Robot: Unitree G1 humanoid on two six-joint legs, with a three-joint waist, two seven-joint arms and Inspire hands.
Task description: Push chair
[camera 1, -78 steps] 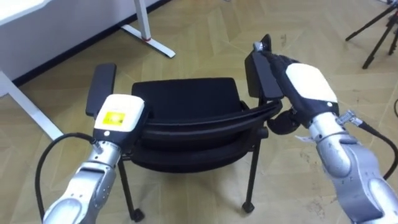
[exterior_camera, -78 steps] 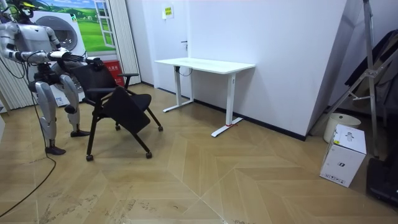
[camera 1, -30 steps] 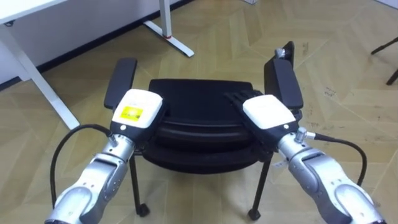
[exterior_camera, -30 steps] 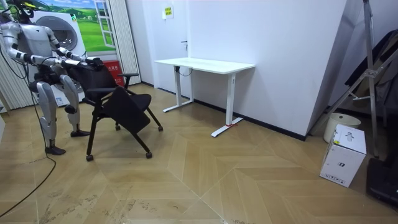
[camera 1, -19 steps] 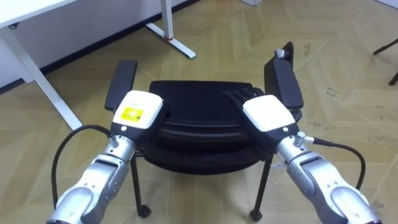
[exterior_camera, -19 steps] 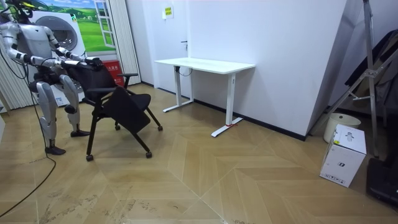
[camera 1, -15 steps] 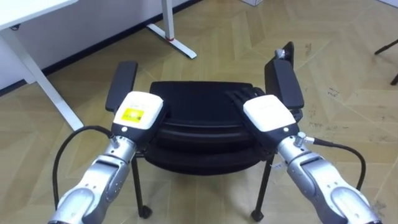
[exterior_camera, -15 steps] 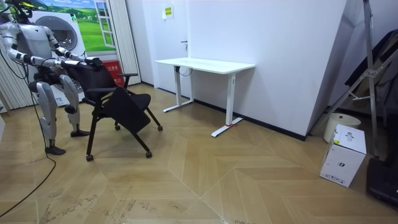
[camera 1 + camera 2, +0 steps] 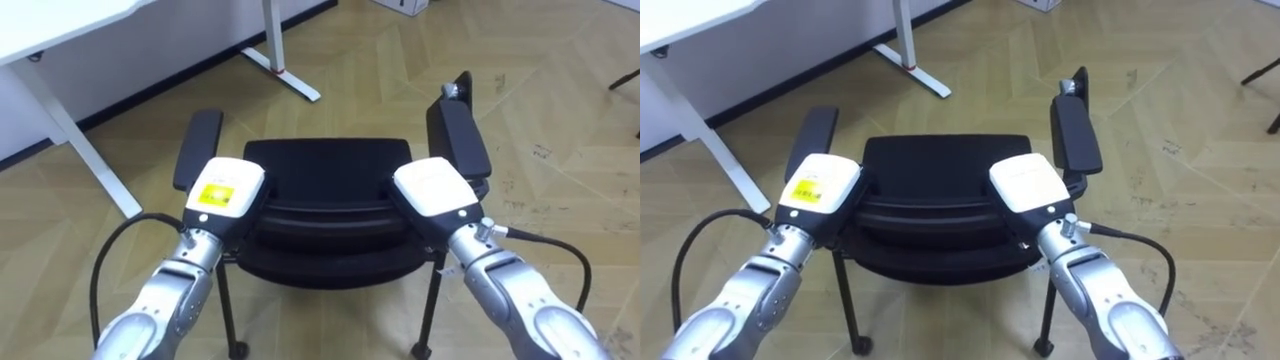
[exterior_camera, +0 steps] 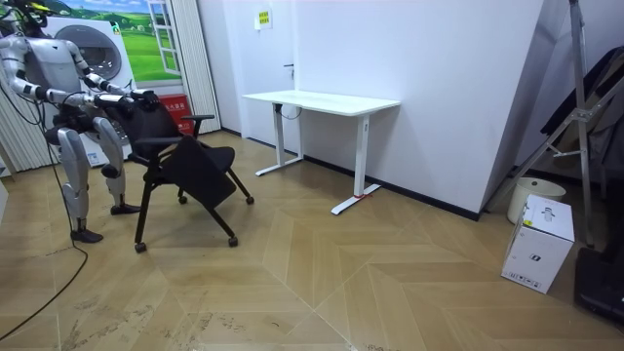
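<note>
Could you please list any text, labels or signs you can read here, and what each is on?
Nothing can be read.
Yellow sticker on the left hand's white back: dark marks, blurred.
Small yellow sign on the white wall: too small.
Red sign beyond the black chair: too small.
White cardboard box on the floor: dark print, too small.

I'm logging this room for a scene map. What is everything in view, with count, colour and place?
chair: one, black, with armrests and castors, on the floor directly before the robot.
desk: one, white, against the wall beyond the chair.
box: one, white, on the floor at the room view's right.
landscape picture: one, green, behind the robot.
floor: wooden, herringbone pattern.
left hand: white-backed, on the left of the chair's backrest.
right hand: white-backed, on the right of the backrest.
</note>
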